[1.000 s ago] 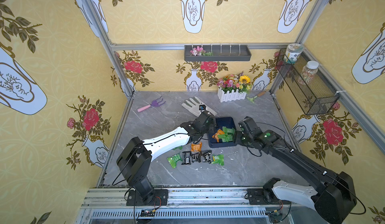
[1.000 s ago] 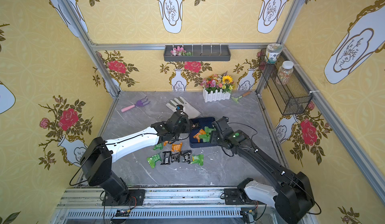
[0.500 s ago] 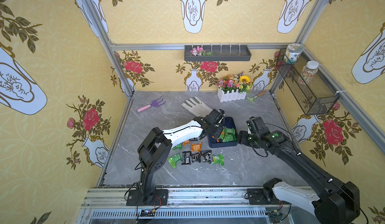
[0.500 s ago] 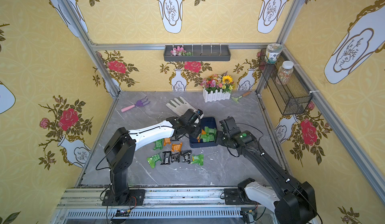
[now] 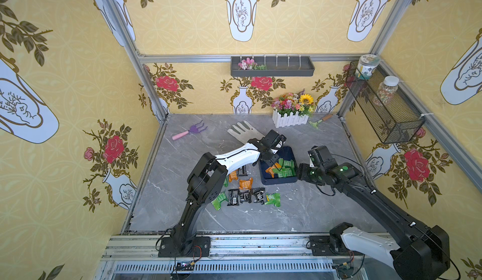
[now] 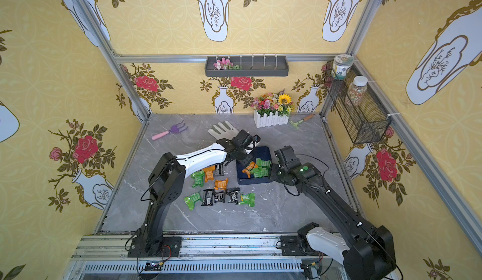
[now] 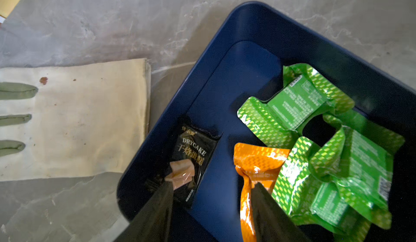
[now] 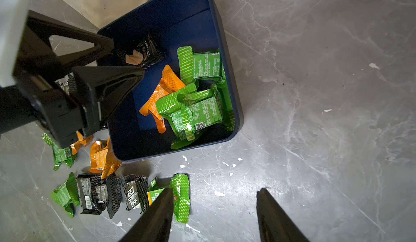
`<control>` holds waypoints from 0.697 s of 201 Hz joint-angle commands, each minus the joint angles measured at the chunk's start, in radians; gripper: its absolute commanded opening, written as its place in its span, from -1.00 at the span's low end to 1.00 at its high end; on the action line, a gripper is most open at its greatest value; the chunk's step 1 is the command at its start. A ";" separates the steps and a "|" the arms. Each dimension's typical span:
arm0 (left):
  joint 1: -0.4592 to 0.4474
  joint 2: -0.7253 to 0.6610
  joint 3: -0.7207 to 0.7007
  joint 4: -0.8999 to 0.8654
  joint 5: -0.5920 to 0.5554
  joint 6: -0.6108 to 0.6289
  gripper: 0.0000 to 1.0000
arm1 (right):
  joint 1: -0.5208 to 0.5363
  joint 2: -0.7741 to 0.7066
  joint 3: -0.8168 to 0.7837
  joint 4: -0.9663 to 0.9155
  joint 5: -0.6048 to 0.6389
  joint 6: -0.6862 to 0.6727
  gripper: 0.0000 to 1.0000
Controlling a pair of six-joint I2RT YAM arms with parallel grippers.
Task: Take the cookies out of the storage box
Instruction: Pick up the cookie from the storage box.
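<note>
Some cookies (image 5: 245,195) lie on the desk (image 5: 300,213) in front of the storage box (image 5: 277,181). The right tool (image 8: 215,190) is open and empty, just beside the box. Other cookies lie inside the box, and the left tool (image 7: 212,183) is open above them, holding nothing.

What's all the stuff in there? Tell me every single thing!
storage box: one, navy blue, mid-table
cookies in the box: several green, one orange, one black, inside the storage box
cookies on the table: about ten, green, orange, black, beside the box
glove: one, cream, behind the box
rake: one, purple, pink handle, back left
planter: one, white, flowers inside, back edge
trowel: one, green, beside the planter
shelf: one, dark grey, back wall
wire basket: one, black, right wall
jars: two, clear, in the basket
table: one, grey marble
left gripper: one, black, open, over the box
right gripper: one, black, open, beside the box
</note>
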State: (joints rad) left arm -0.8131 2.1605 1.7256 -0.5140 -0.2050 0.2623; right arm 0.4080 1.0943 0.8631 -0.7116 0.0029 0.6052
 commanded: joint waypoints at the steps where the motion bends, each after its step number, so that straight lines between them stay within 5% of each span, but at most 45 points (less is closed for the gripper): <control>1: 0.011 0.039 0.028 -0.043 -0.012 0.058 0.21 | 0.001 -0.004 0.010 -0.008 0.003 0.002 0.25; 140: 0.032 0.189 0.173 -0.143 -0.074 0.101 0.22 | 0.001 -0.014 0.000 -0.005 0.000 0.020 0.22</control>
State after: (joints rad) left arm -0.7822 2.3264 1.8870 -0.6170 -0.2886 0.3527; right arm 0.4080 1.0855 0.8639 -0.7124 0.0029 0.6216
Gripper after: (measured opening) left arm 0.610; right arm 0.612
